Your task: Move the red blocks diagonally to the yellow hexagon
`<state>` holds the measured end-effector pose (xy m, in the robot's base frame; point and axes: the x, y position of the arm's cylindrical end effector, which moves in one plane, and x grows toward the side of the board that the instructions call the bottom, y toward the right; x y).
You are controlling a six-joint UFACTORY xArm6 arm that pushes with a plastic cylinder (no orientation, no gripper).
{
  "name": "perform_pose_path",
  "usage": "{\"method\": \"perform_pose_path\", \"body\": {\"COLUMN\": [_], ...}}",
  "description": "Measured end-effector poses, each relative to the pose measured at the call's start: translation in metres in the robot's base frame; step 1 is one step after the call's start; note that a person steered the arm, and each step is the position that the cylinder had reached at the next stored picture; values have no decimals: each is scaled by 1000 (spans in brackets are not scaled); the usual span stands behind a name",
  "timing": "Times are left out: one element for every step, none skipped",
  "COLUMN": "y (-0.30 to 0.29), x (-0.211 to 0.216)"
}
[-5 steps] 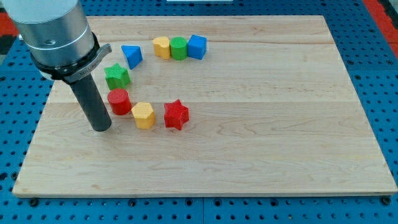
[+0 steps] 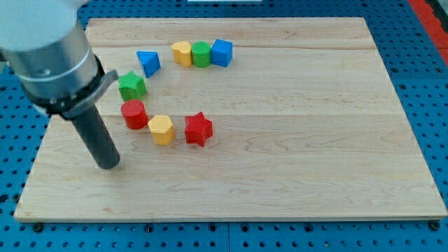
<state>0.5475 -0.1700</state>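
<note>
A yellow hexagon [image 2: 162, 129] lies on the wooden board, left of centre. A red cylinder [image 2: 134, 114] touches its upper left side. A red star [image 2: 198, 129] lies just to its right, a small gap between them. My tip [image 2: 108, 164] rests on the board below and to the left of the red cylinder, apart from every block.
A green star [image 2: 131, 85] sits above the red cylinder. A blue triangle [image 2: 148, 62] lies further up. A yellow block [image 2: 182, 53], a green cylinder [image 2: 201, 54] and a blue cube [image 2: 221, 52] stand in a row near the view's top. The board's left edge [image 2: 49, 133] is close to my rod.
My tip has moved down and slightly left, away from the red cylinder. The blocks have not moved.
</note>
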Motion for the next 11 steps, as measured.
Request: {"method": "perform_pose_path", "body": {"y": [32,39,65,75,137,188,151,120,139,77,54], "x": [8,-14,-64,-111,-121,-98,-59,-71,-90,-68,-51]}}
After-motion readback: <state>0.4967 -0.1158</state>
